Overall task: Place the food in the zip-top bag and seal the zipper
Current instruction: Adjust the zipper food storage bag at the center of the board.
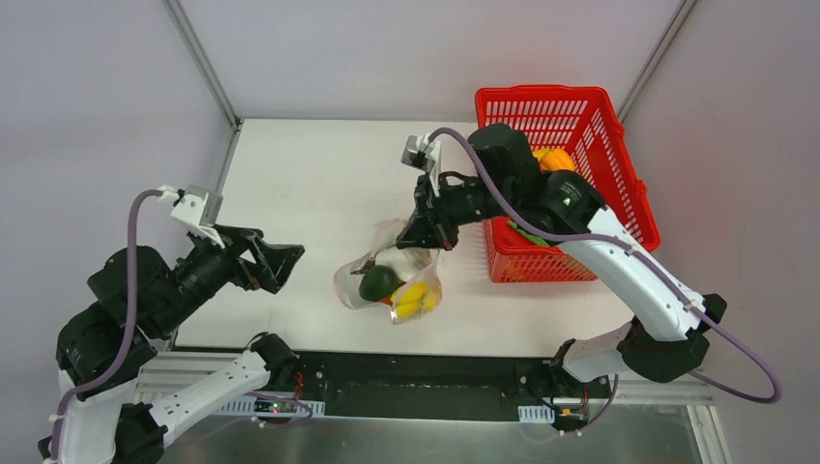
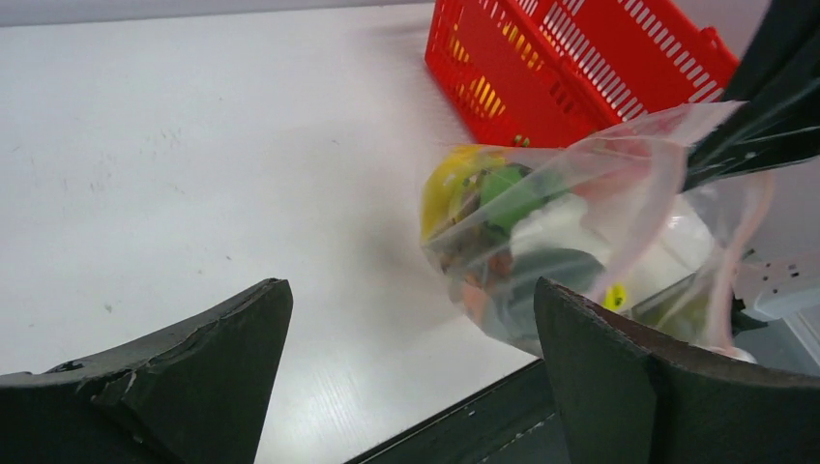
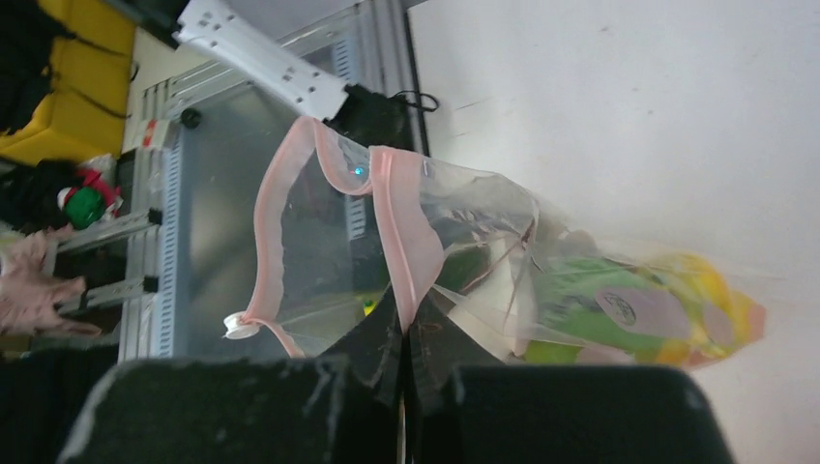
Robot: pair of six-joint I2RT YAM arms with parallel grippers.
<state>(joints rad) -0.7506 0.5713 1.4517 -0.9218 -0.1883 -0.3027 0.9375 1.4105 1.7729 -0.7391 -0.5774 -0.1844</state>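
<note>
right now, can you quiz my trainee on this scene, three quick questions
1. True or false: the left claw is shut on the zip-top bag.
2. The zipper is: A sealed, B gaping open, C torn off.
3. Fill in: the bag is pinched by the ___ claw.

Key:
1. False. It is open and apart from the bag.
2. B.
3. Right. The right claw is shut on the bag at the zipper.

Open table (image 1: 319,174) left of zip-top bag (image 1: 387,282); red basket (image 1: 580,121) close right.
</note>
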